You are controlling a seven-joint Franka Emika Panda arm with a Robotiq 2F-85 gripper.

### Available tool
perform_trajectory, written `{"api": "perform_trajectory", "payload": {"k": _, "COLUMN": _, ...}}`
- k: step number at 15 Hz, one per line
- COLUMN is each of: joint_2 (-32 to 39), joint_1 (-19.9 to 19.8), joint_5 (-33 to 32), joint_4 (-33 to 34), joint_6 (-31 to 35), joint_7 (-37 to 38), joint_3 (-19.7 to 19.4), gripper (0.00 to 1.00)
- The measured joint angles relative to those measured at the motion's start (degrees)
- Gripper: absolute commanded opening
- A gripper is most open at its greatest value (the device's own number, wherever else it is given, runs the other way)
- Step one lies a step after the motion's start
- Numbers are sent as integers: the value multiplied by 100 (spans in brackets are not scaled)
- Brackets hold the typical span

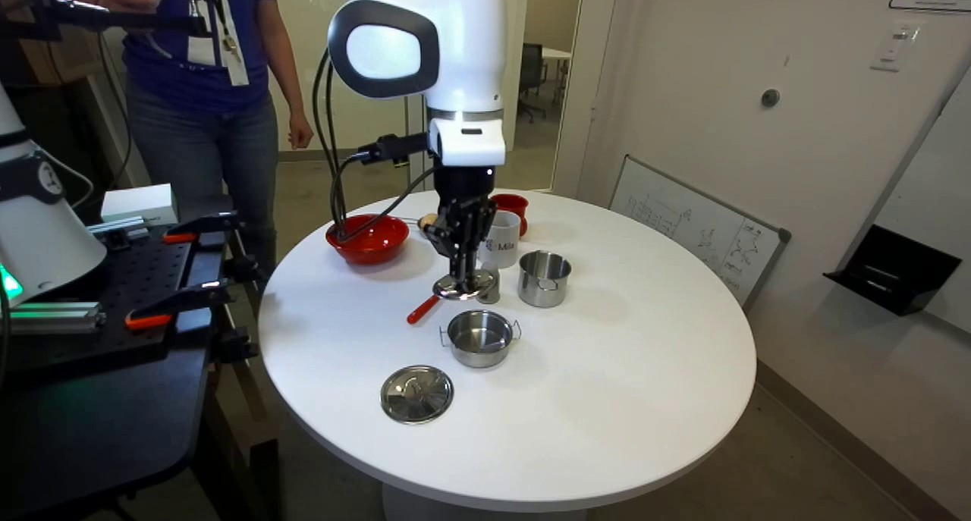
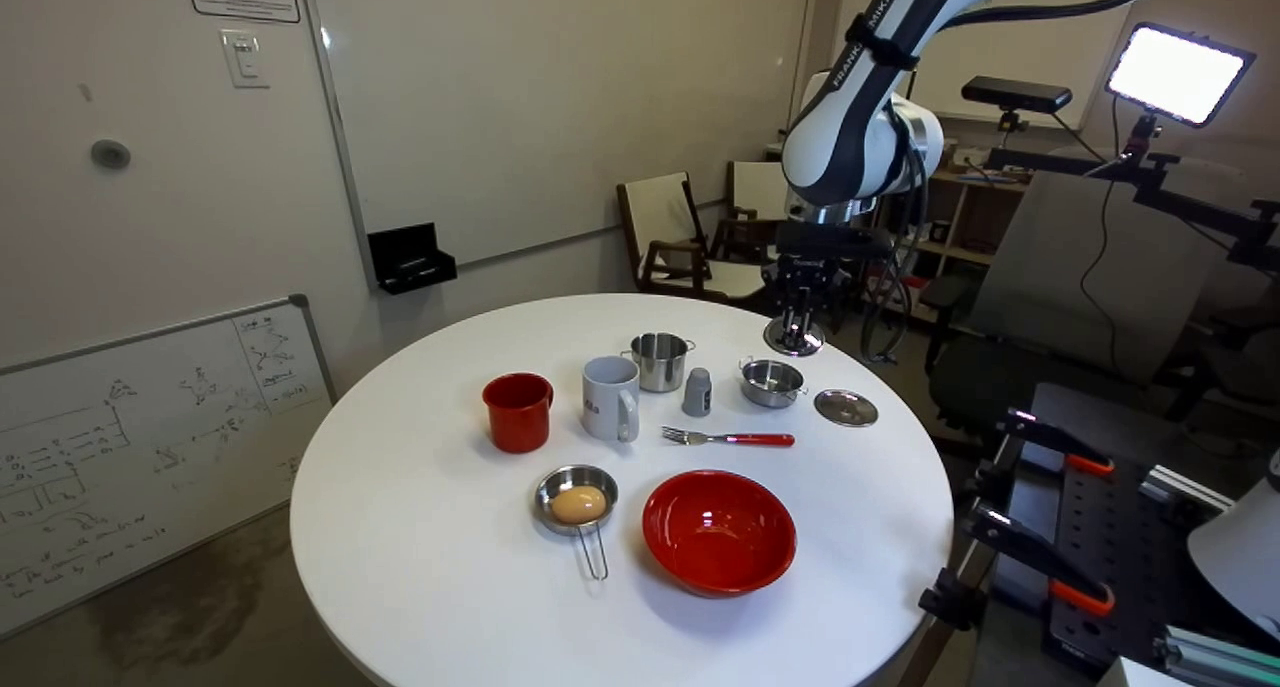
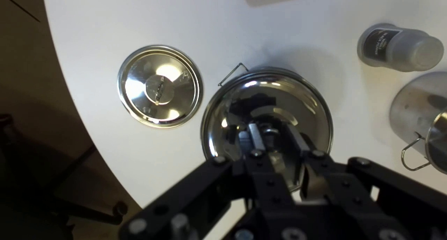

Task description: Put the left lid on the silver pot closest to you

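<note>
Your gripper [image 3: 272,132] is pinched to a narrow gap at the centre of the small silver lid [image 3: 279,109], holding it clear of the counter [image 1: 622,384]. The lid (round, as wide one way as another) hangs close to level, with its top face up, above the shallow silver pot [image 1: 480,345] and apart from its rim. In your wrist view it blocks most of that pot. A second silver lid [image 3: 139,89] lies flat just beside. A pepper shaker [image 3: 401,48], a taller silver pot [image 2: 659,369] and a red-handled fork [image 2: 745,439] are near; a white mug [image 2: 605,402], red mug [image 2: 518,417] and red bowl [image 2: 720,532] stand farther off.
</note>
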Motion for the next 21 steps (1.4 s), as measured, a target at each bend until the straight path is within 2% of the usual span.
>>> {"api": "perform_trajectory", "payload": {"k": 6, "joint_2": 379, "joint_1": -641, "joint_5": 897, "joint_4": 233, "joint_6": 43, "joint_7": -605, "joint_3": 530, "gripper": 8}}
{"api": "perform_trajectory", "payload": {"k": 11, "joint_2": 758, "joint_1": -747, "joint_5": 1151, "joint_4": 592, "joint_6": 44, "joint_7": -696, "joint_3": 693, "gripper": 8}}
{"api": "perform_trajectory", "payload": {"k": 21, "joint_2": 1366, "joint_1": -887, "joint_5": 1306, "joint_4": 1096, "joint_6": 43, "joint_7": -723, "joint_3": 779, "gripper": 8}}
